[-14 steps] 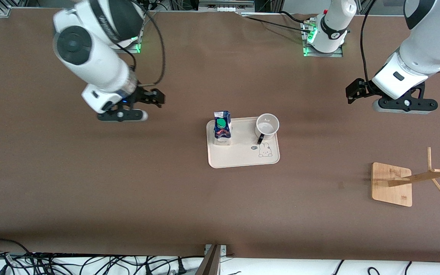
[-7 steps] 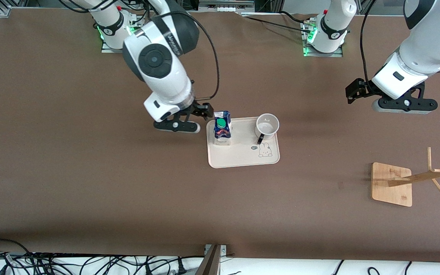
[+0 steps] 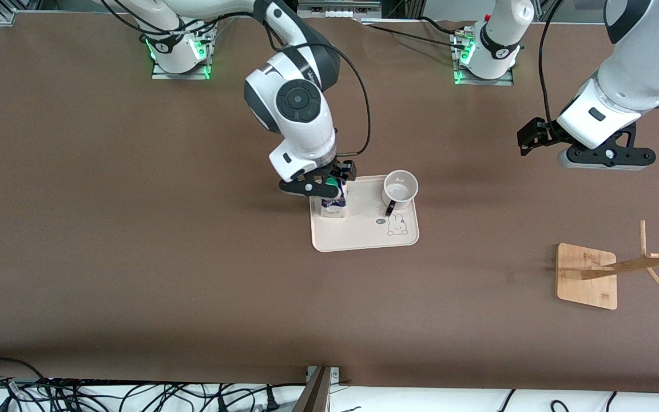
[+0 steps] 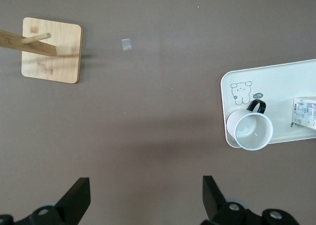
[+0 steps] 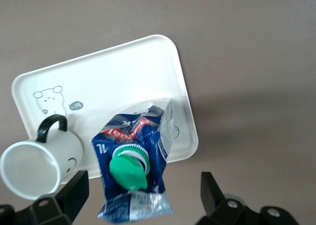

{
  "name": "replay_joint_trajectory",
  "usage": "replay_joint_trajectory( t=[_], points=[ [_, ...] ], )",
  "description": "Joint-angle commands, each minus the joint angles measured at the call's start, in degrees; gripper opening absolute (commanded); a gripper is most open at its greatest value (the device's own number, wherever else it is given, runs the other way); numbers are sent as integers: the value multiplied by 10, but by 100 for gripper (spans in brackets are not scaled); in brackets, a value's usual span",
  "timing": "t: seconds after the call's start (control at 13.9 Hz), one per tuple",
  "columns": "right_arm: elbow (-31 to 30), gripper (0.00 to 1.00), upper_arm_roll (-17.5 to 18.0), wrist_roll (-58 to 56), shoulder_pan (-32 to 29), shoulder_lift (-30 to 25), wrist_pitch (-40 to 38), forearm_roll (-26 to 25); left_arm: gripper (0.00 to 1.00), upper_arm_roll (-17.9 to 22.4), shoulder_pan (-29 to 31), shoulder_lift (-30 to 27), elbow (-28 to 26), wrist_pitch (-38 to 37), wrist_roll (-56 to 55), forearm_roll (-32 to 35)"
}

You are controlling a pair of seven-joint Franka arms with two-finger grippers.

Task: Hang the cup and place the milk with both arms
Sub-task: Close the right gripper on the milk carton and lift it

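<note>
The right end effector (image 3: 329, 184) hangs right over the milk (image 3: 334, 201), fingers spread wide, one on each side of the carton's top and gripping nothing. The milk stands upright on the cream tray (image 3: 364, 236) in the middle of the counter (image 3: 135, 257), at the tray's corner nearest the right arm's base. Next along the tray, the cup (image 3: 400, 189) sits mouth up at the corner toward the left arm, its black handle turned toward the front camera. The wooden rack (image 3: 592, 276) stands near the counter's edge at the left arm's end. The left end effector (image 3: 527, 140) waits over bare counter, released, fingers wide apart.
</note>
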Motion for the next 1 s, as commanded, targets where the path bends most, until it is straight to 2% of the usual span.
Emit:
replay_joint_trajectory(
  t=[0.0,0.29,0.57,0.72,0.93],
  points=[
    [18,100,-8,16,10,16,-2,-11,100,-1,1,7,20,-16,-4,-6],
    [16,100,-8,36,18,30,16,-12,100,-1,1,7,20,-16,-4,-6],
    [15,94,-7,40,18,31,16,-5,100,-1,1,7,19,-16,-4,-6],
    [13,86,-7,49,19,31,16,-5,100,-1,1,7,20,-16,-4,-6],
    [13,64,-7,55,19,30,16,-5,100,-1,0,7,20,-16,-5,-6]
  ],
)
